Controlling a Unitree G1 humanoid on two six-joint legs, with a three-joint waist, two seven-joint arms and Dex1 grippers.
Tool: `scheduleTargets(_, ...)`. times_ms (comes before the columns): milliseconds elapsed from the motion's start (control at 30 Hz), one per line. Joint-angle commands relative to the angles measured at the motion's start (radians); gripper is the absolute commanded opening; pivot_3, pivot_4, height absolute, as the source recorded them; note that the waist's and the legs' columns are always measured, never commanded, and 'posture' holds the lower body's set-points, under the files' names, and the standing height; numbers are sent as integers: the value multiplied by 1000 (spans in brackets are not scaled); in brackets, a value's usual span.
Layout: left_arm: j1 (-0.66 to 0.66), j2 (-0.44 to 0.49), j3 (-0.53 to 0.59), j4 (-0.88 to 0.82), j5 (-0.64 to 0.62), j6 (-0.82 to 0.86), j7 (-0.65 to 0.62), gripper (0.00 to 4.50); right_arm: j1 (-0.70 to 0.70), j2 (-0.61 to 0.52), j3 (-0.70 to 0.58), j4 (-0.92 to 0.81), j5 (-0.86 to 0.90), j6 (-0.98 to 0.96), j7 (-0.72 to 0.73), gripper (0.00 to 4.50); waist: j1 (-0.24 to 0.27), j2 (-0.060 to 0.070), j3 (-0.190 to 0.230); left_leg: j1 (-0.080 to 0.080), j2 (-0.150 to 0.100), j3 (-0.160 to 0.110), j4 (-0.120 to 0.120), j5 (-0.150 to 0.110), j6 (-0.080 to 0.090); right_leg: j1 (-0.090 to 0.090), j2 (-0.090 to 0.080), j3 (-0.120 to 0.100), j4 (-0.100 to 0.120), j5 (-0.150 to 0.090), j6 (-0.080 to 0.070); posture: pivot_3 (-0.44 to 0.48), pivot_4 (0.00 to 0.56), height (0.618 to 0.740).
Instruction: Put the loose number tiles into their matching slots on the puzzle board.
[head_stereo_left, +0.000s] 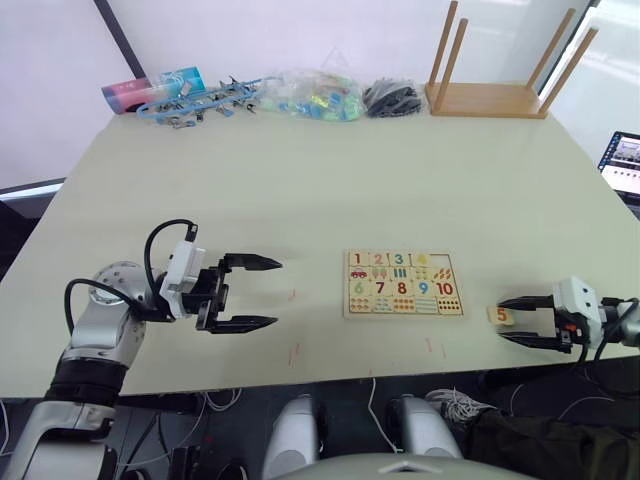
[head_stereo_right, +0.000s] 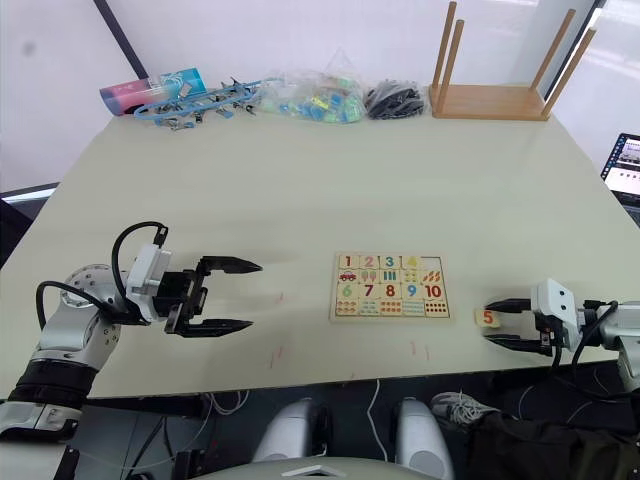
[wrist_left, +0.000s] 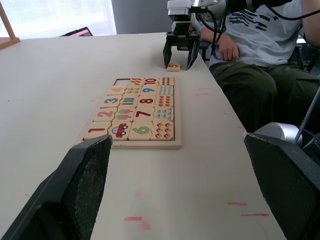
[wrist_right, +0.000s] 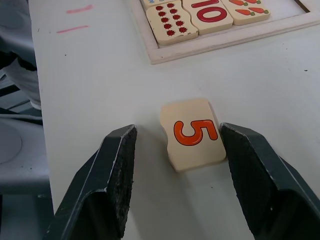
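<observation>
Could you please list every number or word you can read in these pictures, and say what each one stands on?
"5", orange: on the loose tile lying on the table between the open fingers of the right claw.
"1", "2", "3", "6", "7", "8", "9", "10": on tiles seated in the puzzle board.
Any print on the packets at the table's far edge: too small to read.

Open table around puzzle board (head_stereo_left: 404, 285)
Bare table between board and orange 5 tile (wrist_right: 194, 133); clutter, stool (head_stereo_left: 494, 72) at far edge.
</observation>
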Motion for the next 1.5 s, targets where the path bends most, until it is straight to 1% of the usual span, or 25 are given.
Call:
scheduleTargets(33, -11, 17, -2, -4, -18, -15, -32, 4500, 16, -9, 5, 17, -36, -10, 0, 2245, 1, 0, 0, 0, 0, 0, 0, 0, 0, 0, 0, 0, 0, 0, 0, 0, 150, 738)
scheduleTargets(67, -10, 17, -2, -5, -18, -15, -32, 4500, 14, -9, 6, 20, -39, -11, -1, 2006, 1, 0, 0, 0, 0, 0, 0, 0, 0, 0, 0, 0, 0, 0, 0, 0, 150, 738)
scheduleTargets(100, -9, 17, -2, -6, -18, -15, -32, 4500, 12, -9, 5, 22, -41, -9, -3, 1655, 1, 0, 0, 0, 0, 0, 0, 0, 0, 0, 0, 0, 0, 0, 0, 0, 150, 738)
scheduleTargets(133, -8, 17, -2, -8, -18, -14, -32, 4500, 10, -10, 5, 23, -42, -8, -3, 1197, 1, -1, 0, 0, 0, 0, 0, 0, 0, 0, 0, 0, 0, 0, 0, 0, 150, 738)
scheduleTargets(200, -8, 17, -2, -8, -18, -14, -32, 4500, 6, -11, 5, 25, -45, -5, -4, 951, 1, -1, -1, 0, 0, 0, 0, 0, 0, 0, 0, 0, 0, 0, 0, 0, 150, 738)
scheduleTargets(400, -8, 16, 0, -9, -19, -13, -32, 4500, 8, -15, -1, 4, -36, 24, -6, 951, 1, -1, -1, 0, 0, 0, 0, 0, 0, 0, 0, 0, 0, 0, 0, 0, 150, 738)
scheduleTargets(500, -5, 13, 9, -14, -18, -10, -32, 4500, -4, -36, -21, -90, -21, 116, -52, 951, 1, -1, -1, 0, 0, 0, 0, 0, 0, 0, 0, 0, 0, 0, 0, 0, 150, 738)
scheduleTargets(567, -6, 12, 11, -13, -18, -9, -32, 4500, -7, -42, -24, -117, -23, 148, -67, 951, 0, -1, 0, 0, 0, 0, 0, 0, 0, 0, -1, 0, 0, 0, 0, 0, 150, 738)
scheduleTargets(700, -7, 0, 25, -16, -17, -1, -32, 4500, -67, -88, -21, -259, -17, 310, -98, 951, 1, 2, 1, -1, 0, 0, 0, 0, 0, -1, -1, 1, 0, 0, 0, 0, 150, 738)
scheduleTargets(800, -4, -11, 40, -20, -15, 5, -32, 4500, -113, -101, -9, -329, -16, 405, -115, 951, 1, 3, 2, -1, 0, 0, -1, 0, 0, -1, 0, 1, 0, 0, 0, 0, 150, 738)
scheduleTargets(967, 19, -32, 78, -45, -15, 30, -4, 4500, -230, -100, 48, -378, -55, 530, -141, 951, 4, 3, 2, -2, 0, 0, -2, 0, 0, -3, -1, 0, -1, 0, 0, 0, 150, 738)
scheduleTargets(1100, 48, -41, 108, -76, -7, 58, 33, 4500, -311, -76, 104, -373, -101, 548, -158, 951, 2, 3, 2, -4, 0, 1, -2, 0, 0, -4, -1, 0, -2, 0, 0, 0, 150, 738)
scheduleTargets(1267, 90, -56, 158, -128, -3, 78, 102, 4500, -459, -34, 225, -295, -208, 580, -150, 951, 0, 3, 3, -4, 0, 1, -2, 0, 0, -4, -1, 0, -2, 0, 0, 0, 150, 738)
scheduleTargets(1500, 132, -68, 195, -207, 8, 108, 179, 4500, -585, 19, 348, -222, -319, 583, -116, 951, 1, 3, 3, -5, 0, 1, -2, 0, 0, -4, -1, 0, -2, 0, 0, 0, 150, 738)
